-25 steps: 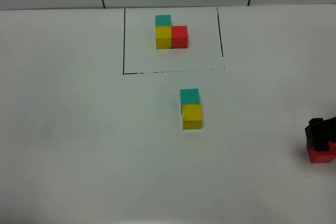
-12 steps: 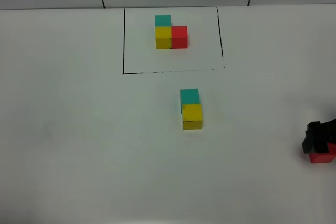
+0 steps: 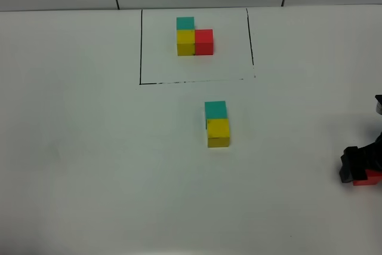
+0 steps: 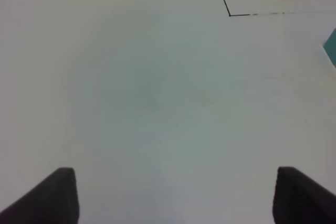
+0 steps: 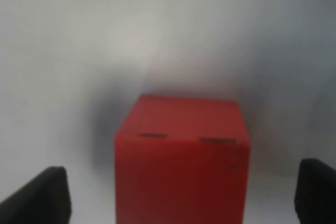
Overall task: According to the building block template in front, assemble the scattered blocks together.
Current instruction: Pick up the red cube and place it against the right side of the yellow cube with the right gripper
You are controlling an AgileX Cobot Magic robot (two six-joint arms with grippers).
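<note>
Your right gripper (image 5: 177, 196) is at the lower right edge of the high view. Its jaws stand on either side of the red cube (image 3: 368, 178). The wrist view shows a gap on each side of the cube, so the claw is released and not grasping. The red cube rests on the white table (image 3: 89, 165). Your left gripper (image 4: 176, 198) is released too, jaws wide apart above the table. Farther back, just right of the frame's centre, the yellow cube (image 3: 218, 131) and the teal cube (image 3: 215, 110) lie touching, teal behind yellow, well apart from the red one. Farthest, at upper centre, the building block template (image 3: 194, 39) sits inside its black outline (image 3: 141, 46). There teal is behind yellow, and red touches yellow's right side.
</note>
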